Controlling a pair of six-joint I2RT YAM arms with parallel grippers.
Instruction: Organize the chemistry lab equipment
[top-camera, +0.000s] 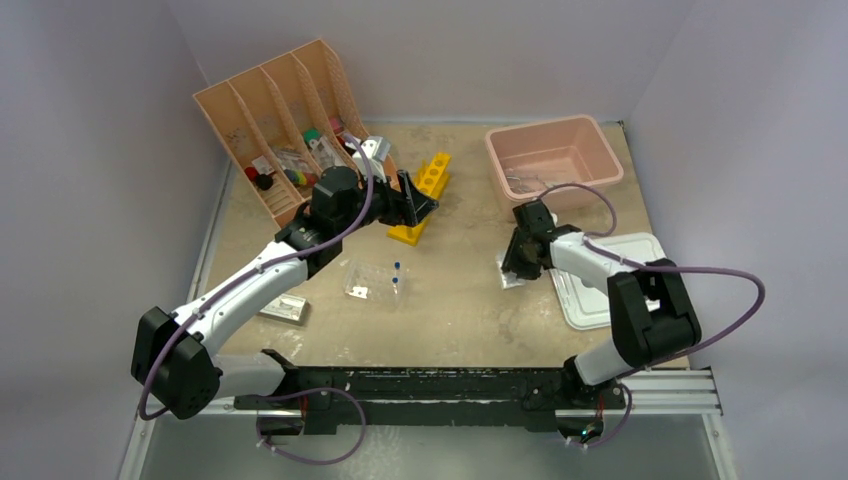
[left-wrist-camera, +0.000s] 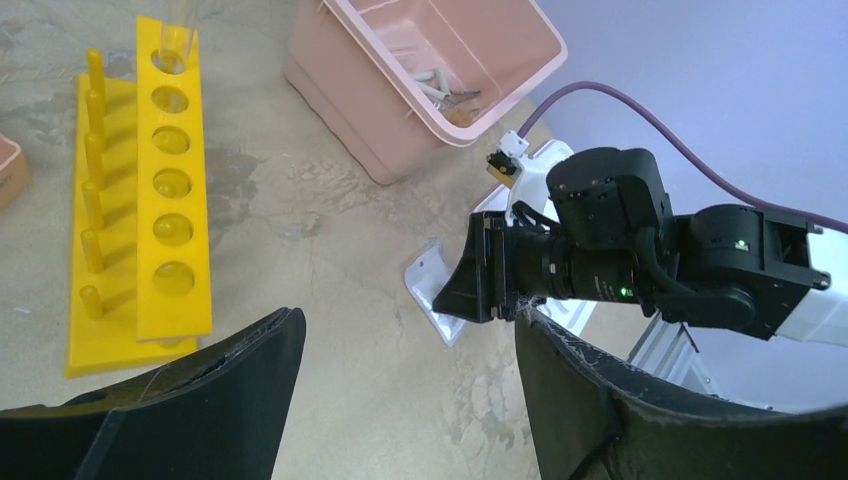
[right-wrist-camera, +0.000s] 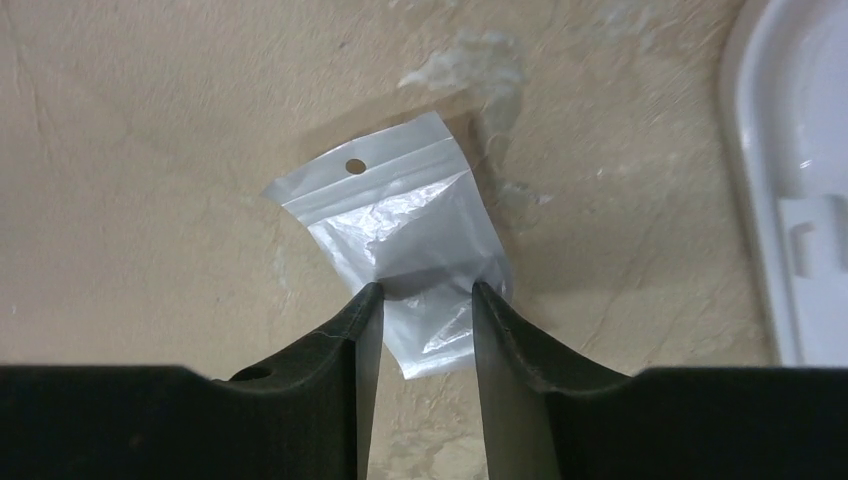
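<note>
- The bench (top-camera: 460, 320) fills the middle of the top view.
- A peach slotted organizer (top-camera: 262, 110) stands tilted at the upper left, with small loose items (top-camera: 290, 175) in its slots.
- A pink tub (top-camera: 545, 128) sits at the upper right, with its white lid (top-camera: 590, 300) flat on the bench below it.
- A yellow rack (top-camera: 425, 190) lies at upper centre.
- The left end effector (left-wrist-camera: 405, 330) is spread wide and empty, above the bench beside the yellow rack.
- The right end effector (right-wrist-camera: 426, 290) is narrow. Its tips sit on the white packet (right-wrist-camera: 400, 230), and film shows in the gap between them.
- The white packet lies flat, just left of the white lid.
- The blue-tipped pipettes (top-camera: 396, 267) lie in a clear bag at centre.
- The silver blister sheet (top-camera: 285, 308) lies at lower left, beside the left arm.
</note>
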